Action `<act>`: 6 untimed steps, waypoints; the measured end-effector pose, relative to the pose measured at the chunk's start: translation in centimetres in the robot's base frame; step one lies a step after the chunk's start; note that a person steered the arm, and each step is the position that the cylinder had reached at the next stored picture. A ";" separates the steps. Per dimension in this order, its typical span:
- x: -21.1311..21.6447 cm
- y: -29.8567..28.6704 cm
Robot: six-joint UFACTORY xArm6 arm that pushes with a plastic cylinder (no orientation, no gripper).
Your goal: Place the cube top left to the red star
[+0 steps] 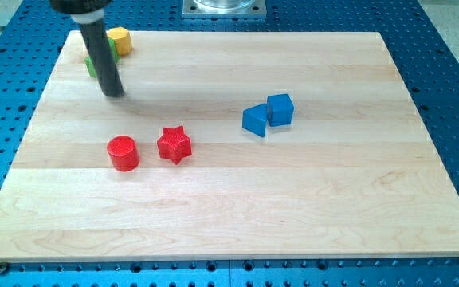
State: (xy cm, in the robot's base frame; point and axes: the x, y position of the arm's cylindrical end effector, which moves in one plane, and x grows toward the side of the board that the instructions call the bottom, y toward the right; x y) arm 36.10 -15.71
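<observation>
**My tip stands near the top left, far from the cube**

I have no gripper, so there is nothing to open or close; I end in 1 dark rod. My tip (115,93) rests on the wooden board (229,215) in the view's upper left part. It touches no block that I can see.

Just behind my rod, toward the view's top, there is a yellow block (120,40) near the board's top edge. A green block (91,65) is beside it, mostly hidden by my rod, so I cannot tell its shape.

The blue cube (280,109) is right of the board's centre, well apart from my tip. A second blue block (255,120), with a more angular shape, touches it on the view's left and slightly lower.

The red star (174,144) lies left of the centre, lower than my tip and to its right. The red cylinder (123,152) stands near it on the view's left. The cube is on the star's upper right, not on its upper left.
</observation>
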 end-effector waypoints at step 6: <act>2.8 23.3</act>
